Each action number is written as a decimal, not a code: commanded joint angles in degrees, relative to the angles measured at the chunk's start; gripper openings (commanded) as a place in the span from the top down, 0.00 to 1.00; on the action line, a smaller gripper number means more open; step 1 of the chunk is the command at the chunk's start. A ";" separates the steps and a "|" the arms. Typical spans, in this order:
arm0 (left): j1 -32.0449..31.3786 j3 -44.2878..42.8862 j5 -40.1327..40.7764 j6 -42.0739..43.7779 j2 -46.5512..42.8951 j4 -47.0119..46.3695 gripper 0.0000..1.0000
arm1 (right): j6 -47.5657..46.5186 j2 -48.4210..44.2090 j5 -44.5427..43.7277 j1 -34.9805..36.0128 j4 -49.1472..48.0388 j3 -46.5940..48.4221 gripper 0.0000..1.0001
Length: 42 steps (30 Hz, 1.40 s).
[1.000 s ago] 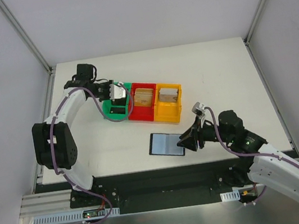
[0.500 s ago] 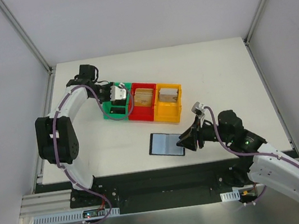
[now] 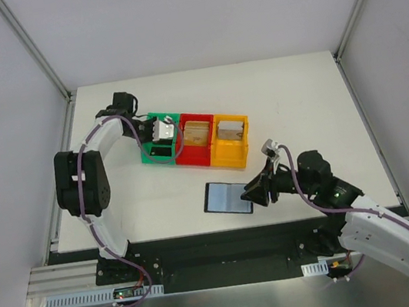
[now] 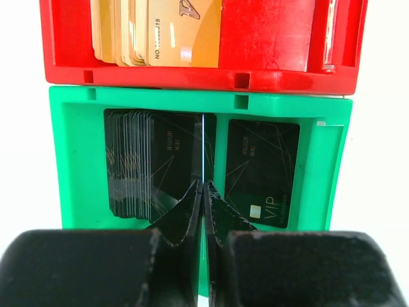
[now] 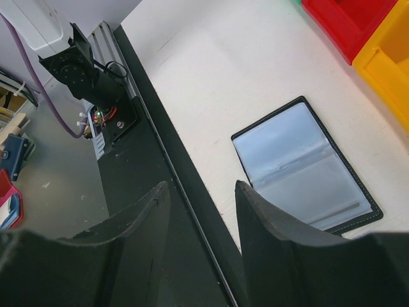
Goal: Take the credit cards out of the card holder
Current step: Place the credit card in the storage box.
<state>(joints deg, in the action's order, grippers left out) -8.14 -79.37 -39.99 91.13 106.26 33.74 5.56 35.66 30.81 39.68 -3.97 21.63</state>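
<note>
The black card holder (image 3: 227, 197) lies open on the table, its clear sleeves facing up in the right wrist view (image 5: 303, 169). My left gripper (image 3: 158, 130) hangs over the green bin (image 3: 149, 159). In the left wrist view the left gripper (image 4: 203, 185) is shut on a thin credit card (image 4: 204, 144) seen edge-on. Below it, a stack of black cards (image 4: 144, 163) and a black VIP card (image 4: 262, 173) lie in the green bin (image 4: 70, 160). My right gripper (image 3: 259, 190) is open and empty beside the holder's right edge, as the right wrist view (image 5: 201, 185) shows.
A red bin (image 3: 190, 158) with tan cards (image 4: 160, 32) and a yellow bin (image 3: 229, 159) adjoin the green one. The table's near edge and a black rail (image 5: 185, 217) lie just under my right gripper.
My left arm has swung its elbow inward and the gripper has shifted slightly over the green bin. The right arm and the card holder have not moved.
</note>
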 commanded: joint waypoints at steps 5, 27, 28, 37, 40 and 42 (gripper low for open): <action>0.50 -2.28 -0.79 2.30 1.67 2.03 1.00 | 0.59 1.08 0.31 0.31 -3.33 0.61 0.52; 0.41 -3.51 1.05 1.33 6.24 1.95 1.00 | 0.41 1.43 -0.48 0.31 -3.86 0.52 0.52; 0.41 -3.51 1.31 1.15 6.33 1.95 1.00 | 0.41 1.43 -0.57 0.40 -3.86 0.52 0.51; 0.14 -2.98 5.80 2.21 3.52 1.95 1.00 | -0.11 1.52 -0.40 0.31 -3.94 0.52 0.51; -0.03 -3.07 6.41 2.21 2.90 1.95 1.00 | -0.03 1.08 -0.48 0.31 -3.94 0.35 0.51; -0.21 -3.07 6.94 2.21 2.90 1.95 1.00 | -0.03 0.55 -0.49 0.31 -3.94 0.17 0.51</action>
<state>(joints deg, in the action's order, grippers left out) -8.21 -81.62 -35.48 91.22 111.07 33.74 5.54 37.43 30.61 39.68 -4.93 21.63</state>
